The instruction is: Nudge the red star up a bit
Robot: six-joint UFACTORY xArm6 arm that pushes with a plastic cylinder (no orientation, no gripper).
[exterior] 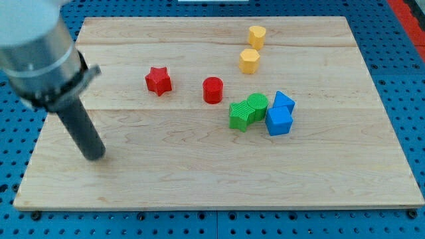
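Note:
The red star (158, 80) lies on the wooden board (219, 179), left of centre in the upper half. My tip (95, 157) rests on the board at the view's left, well below and to the left of the red star, apart from every block. The dark rod rises from it toward the view's upper left into the grey arm.
A red cylinder (212, 89) stands right of the star. Two yellow blocks (256, 36) (249, 61) sit near the top. A green star (240, 115), a green cylinder (257, 105), a blue cube and a blue triangle cluster right of centre.

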